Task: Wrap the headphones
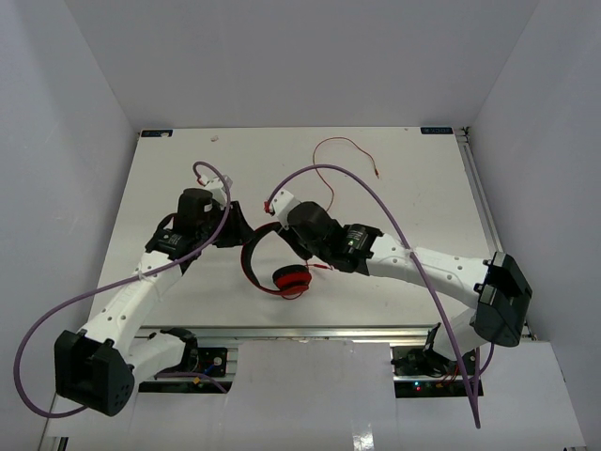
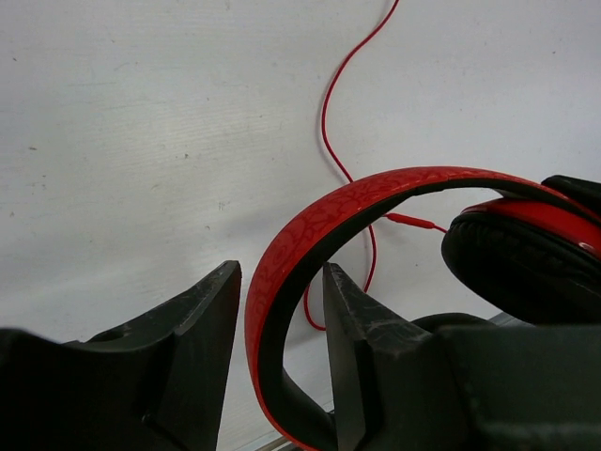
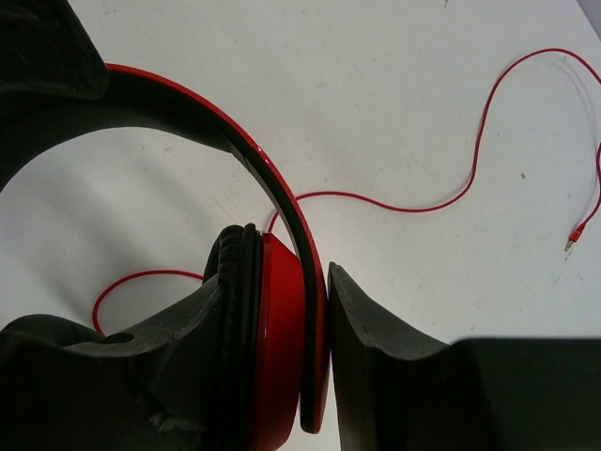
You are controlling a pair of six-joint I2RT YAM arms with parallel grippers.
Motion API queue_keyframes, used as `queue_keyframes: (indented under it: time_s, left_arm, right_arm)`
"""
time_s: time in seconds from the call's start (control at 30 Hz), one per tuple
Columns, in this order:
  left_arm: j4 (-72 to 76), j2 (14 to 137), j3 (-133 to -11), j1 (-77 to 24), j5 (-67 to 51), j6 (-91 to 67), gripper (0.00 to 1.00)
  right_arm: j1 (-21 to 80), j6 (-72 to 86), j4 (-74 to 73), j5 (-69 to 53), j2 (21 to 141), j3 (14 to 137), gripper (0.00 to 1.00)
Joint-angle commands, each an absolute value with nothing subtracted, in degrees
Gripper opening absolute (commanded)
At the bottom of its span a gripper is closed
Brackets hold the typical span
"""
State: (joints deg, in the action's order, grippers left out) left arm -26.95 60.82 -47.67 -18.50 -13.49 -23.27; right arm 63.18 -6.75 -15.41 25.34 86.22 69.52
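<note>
The red and black headphones are held up above the table, with the headband [image 1: 250, 261] arching left and one earcup [image 1: 291, 280] in plain view. My left gripper [image 1: 240, 231] is open, its jaws straddling the headband [image 2: 310, 225] with a gap on the right side. My right gripper [image 1: 295, 246] is shut on the other earcup [image 3: 282, 329]: one finger presses the black pad, the other the red outer shell. The thin red cable [image 1: 331, 143] trails to the far side of the table and ends in a plug [image 1: 377, 175], which also shows in the right wrist view [image 3: 573, 241].
Thick purple arm cables [image 1: 376, 193] arc over the table's middle and right. A small white scrap [image 1: 215, 138] lies near the far edge. A metal rail [image 1: 310, 331] runs along the near edge. Grey walls close in the left, right and back.
</note>
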Motion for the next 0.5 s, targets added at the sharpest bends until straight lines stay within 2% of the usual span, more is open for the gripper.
queue_keyframes:
  time_s: [0.0, 0.27, 0.47]
  left_arm:
    - [-28.51, 63.35, -49.78, -21.51, -11.31, -21.12, 0.53]
    - [-30.16, 65.22, -51.07, -25.14, -6.04, -21.27, 0.54]
    - [-31.48, 66.91, -51.63, -25.75, -5.68, -21.09, 0.47]
  right_arm:
    - [63.16, -5.71, -12.95, 26.43, 83.44, 70.81, 0.08]
    - [61.69, -4.74, -13.62, 25.82, 83.38, 71.1, 0.08]
    - [61.4, -4.57, -13.75, 25.4, 82.92, 71.19, 0.08]
